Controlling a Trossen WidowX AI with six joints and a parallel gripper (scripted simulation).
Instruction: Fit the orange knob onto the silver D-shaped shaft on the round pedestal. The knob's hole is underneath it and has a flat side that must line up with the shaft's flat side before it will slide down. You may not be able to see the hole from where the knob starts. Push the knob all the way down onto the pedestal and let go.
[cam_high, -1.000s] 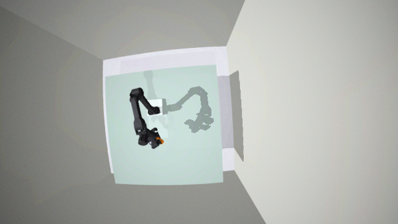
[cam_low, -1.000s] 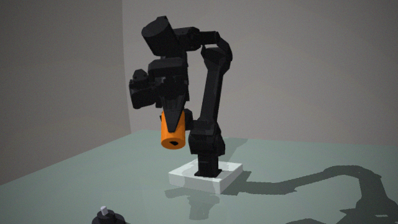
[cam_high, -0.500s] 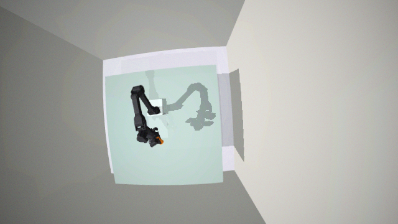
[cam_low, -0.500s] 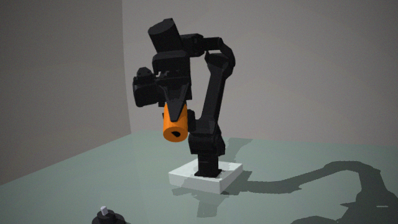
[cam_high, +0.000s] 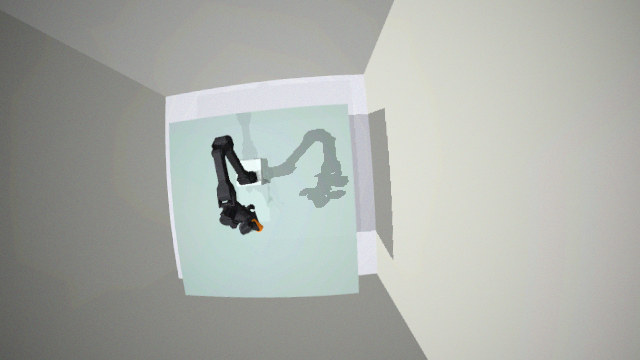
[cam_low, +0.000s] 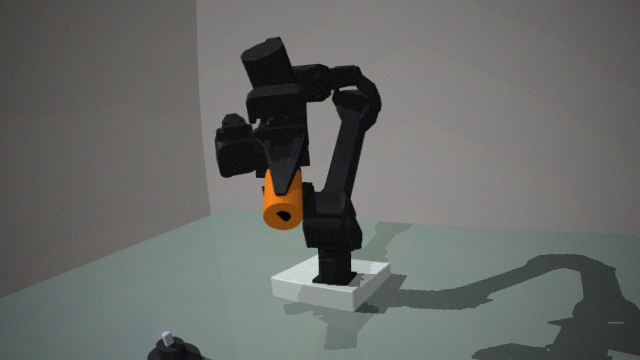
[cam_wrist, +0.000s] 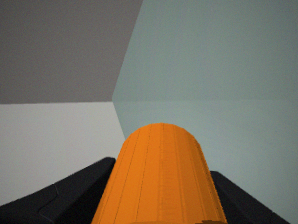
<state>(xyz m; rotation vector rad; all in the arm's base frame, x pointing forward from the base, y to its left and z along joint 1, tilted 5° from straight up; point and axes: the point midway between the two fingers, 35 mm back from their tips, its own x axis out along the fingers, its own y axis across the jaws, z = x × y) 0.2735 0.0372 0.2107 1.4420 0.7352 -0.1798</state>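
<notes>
My gripper (cam_low: 283, 191) (cam_high: 253, 224) (cam_wrist: 160, 173) is shut on the orange knob (cam_low: 283, 204) (cam_high: 258, 226) (cam_wrist: 162, 192) and holds it high above the table, tilted. In the exterior view the knob's underside faces the camera and shows a dark D-shaped hole (cam_low: 284, 216). The black round pedestal (cam_low: 173, 350) with its short silver shaft (cam_low: 167, 338) stands at the table's near left edge in that view, far below and in front of the knob. I cannot see the pedestal in the overhead or wrist views. In the wrist view the black fingers flank the knob on both sides.
The arm stands on a white base plate (cam_low: 327, 290) (cam_high: 252, 165) in the middle of the pale green table (cam_low: 450, 260) (cam_high: 300, 260). Grey walls lie behind and to the left. The arm's shadow falls to the right.
</notes>
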